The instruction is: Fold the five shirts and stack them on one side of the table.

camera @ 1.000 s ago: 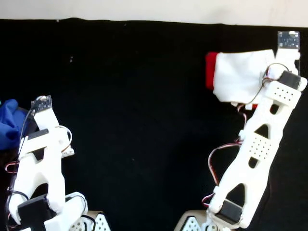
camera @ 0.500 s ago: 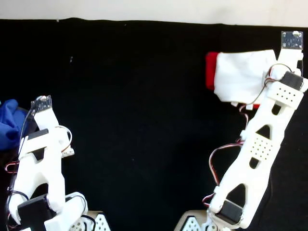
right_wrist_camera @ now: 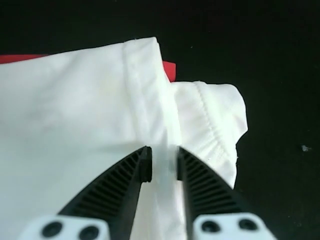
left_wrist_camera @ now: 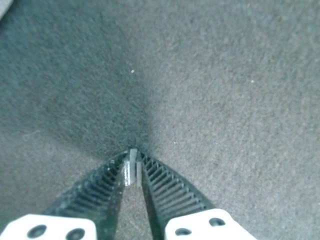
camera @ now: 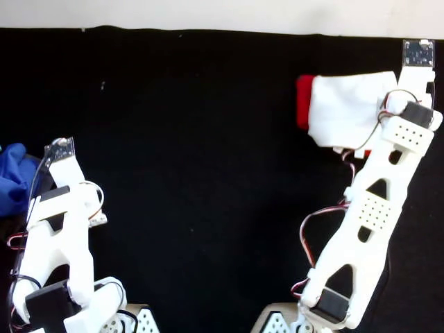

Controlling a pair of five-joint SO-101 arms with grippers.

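The white shirt [right_wrist_camera: 75, 115], soft, light and likely to slump, lies folded on a red shirt [camera: 303, 102] directly beneath the right gripper [right_wrist_camera: 164, 167], whose nearly closed jaws are poised over its doubled hem ridge, probably the firmest hold.

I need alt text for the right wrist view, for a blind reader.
The right gripper is poised over a fold of the white shirt, which lies on the black table. Red fabric shows under the shirt's edge.
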